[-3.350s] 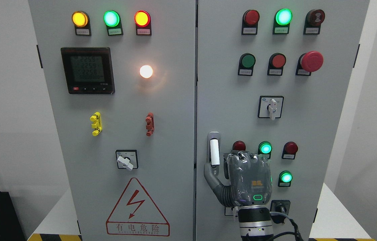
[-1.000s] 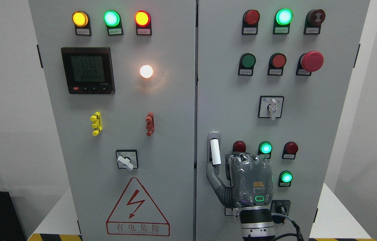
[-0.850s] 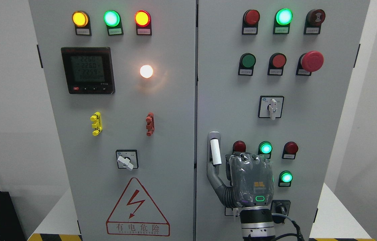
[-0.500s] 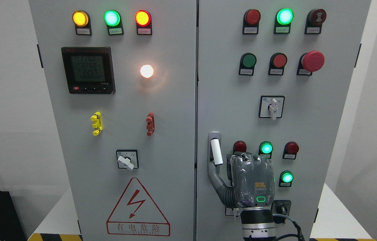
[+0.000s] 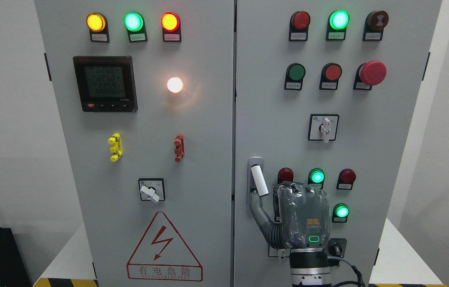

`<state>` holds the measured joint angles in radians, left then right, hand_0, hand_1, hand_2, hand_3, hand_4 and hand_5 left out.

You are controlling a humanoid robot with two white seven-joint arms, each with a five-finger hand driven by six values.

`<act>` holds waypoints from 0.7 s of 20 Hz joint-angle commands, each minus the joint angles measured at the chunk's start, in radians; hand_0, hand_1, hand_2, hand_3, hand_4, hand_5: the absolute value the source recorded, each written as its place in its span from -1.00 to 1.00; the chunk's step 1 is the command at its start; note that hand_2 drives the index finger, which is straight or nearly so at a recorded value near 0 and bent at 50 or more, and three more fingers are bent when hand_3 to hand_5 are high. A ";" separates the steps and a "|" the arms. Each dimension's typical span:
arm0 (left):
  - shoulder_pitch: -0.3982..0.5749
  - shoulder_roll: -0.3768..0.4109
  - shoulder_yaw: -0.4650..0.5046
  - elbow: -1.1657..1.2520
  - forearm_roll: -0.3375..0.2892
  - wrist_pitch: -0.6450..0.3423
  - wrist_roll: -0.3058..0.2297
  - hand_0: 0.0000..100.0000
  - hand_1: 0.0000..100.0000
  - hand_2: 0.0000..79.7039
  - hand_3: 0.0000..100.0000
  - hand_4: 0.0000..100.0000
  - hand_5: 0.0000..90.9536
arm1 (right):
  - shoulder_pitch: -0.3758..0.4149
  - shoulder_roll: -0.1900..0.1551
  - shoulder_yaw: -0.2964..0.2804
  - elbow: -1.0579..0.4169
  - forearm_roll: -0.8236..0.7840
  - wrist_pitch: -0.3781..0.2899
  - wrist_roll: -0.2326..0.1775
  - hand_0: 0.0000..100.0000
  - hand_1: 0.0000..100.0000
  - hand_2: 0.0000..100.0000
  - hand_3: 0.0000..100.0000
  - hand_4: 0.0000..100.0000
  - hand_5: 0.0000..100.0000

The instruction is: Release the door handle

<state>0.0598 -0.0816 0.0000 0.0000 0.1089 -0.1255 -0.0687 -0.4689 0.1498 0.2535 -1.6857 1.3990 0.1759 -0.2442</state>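
Low on the grey, matt-painted steel right door [image 5: 272, 119], near its left edge: the door handle [image 5: 259, 180], a smooth white cylinder on a rounded brushed-metal plate [image 5: 255, 161]. Leans off vertical, lower end swung toward 5 o'clock

At 4 o'clock of the handle, just beside it: the right hand [image 5: 304, 217], back toward the camera, a dark grey shell under a crinkled, glossy clear film, with a small orange mark and a glowing green ring near the wrist. Rises from the bottom edge on a ribbed silver wrist cuff [image 5: 309, 263], with a black cable [image 5: 352, 267] looping off at 3 o'clock

Segmented grey thumb [image 5: 262, 215] stretched toward 10 o'clock, tip touching the handle's lower end. Clenched on the handle or released: cannot tell from this side, since the shell covers everything beyond the knuckles

At 12 o'clock of the hand: a domed red lamp [image 5: 285, 174], its lower rim cut by the knuckles, and a lit green lamp [image 5: 317, 175]. At 3 o'clock, a second lit green lamp [image 5: 341, 211], touching the hand's outline. At 5 o'clock, a black switch [image 5: 338, 247], half hidden by the wrist, its detail hard to make out
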 commanded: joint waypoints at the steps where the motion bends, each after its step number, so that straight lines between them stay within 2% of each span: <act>1: 0.000 0.000 -0.012 -0.015 0.000 0.000 0.000 -0.76 -0.22 -1.00 -1.00 -1.00 -1.00 | 0.003 0.001 -0.014 -0.011 0.000 -0.003 0.002 0.01 -0.13 1.00 1.00 1.00 0.95; 9: 0.000 -0.001 -0.012 -0.015 0.000 0.000 0.000 -0.76 -0.22 -1.00 -1.00 -1.00 -1.00 | 0.003 -0.001 -0.017 -0.009 0.000 -0.004 0.008 0.02 -0.10 1.00 1.00 1.00 0.95; 14: 0.000 -0.001 -0.012 -0.015 0.000 0.000 0.000 -0.76 -0.22 -1.00 -1.00 -1.00 -1.00 | 0.003 -0.003 -0.019 -0.009 0.002 -0.004 0.008 -0.01 -0.02 1.00 1.00 1.00 0.96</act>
<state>0.0598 -0.0816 0.0000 0.0000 0.1089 -0.1255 -0.0688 -0.4665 0.1494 0.2407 -1.6933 1.3997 0.1725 -0.2398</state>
